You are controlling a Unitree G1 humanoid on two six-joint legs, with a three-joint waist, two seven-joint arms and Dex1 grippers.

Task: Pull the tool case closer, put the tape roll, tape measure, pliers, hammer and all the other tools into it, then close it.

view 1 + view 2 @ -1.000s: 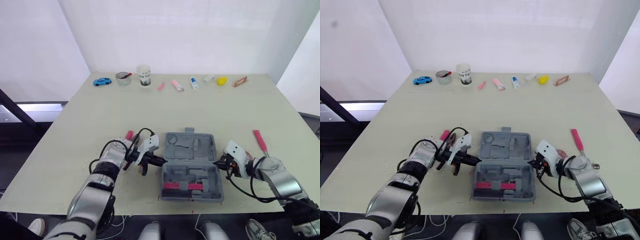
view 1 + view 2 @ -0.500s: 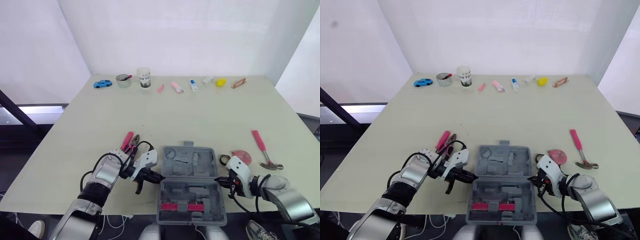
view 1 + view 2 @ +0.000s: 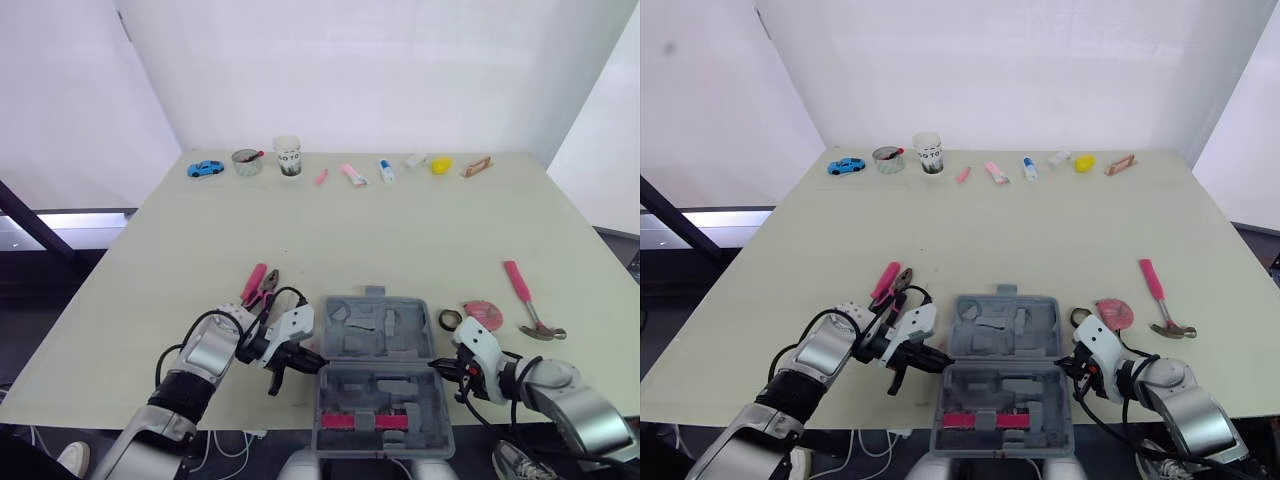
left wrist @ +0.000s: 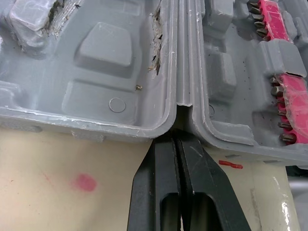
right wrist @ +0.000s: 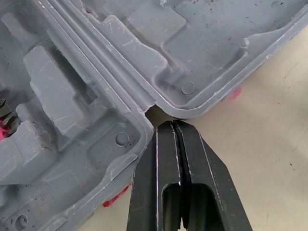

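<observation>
The grey tool case (image 3: 378,345) lies open at the table's near edge, with pink bit holders (image 3: 365,421) in its front half. My left gripper (image 4: 177,137) is shut, its tips in the hinge notch on the case's left side. My right gripper (image 5: 173,124) is shut at the hinge notch on the right side. Pink-handled pliers (image 3: 260,287) lie left of the case. A small tape roll (image 3: 450,319), a pink tape measure (image 3: 483,312) and a pink-handled hammer (image 3: 527,297) lie to its right.
Along the far edge stand a blue toy car (image 3: 204,167), a tin (image 3: 245,160), a paper cup (image 3: 287,155), pink items (image 3: 352,172), a yellow object (image 3: 440,165) and other small things. The case's front end sticks out past the near table edge (image 3: 250,432).
The case has slid toward the near edge with both shut grippers at its hinge. The pliers, tape roll, tape measure and hammer now lie uncovered beside it.
</observation>
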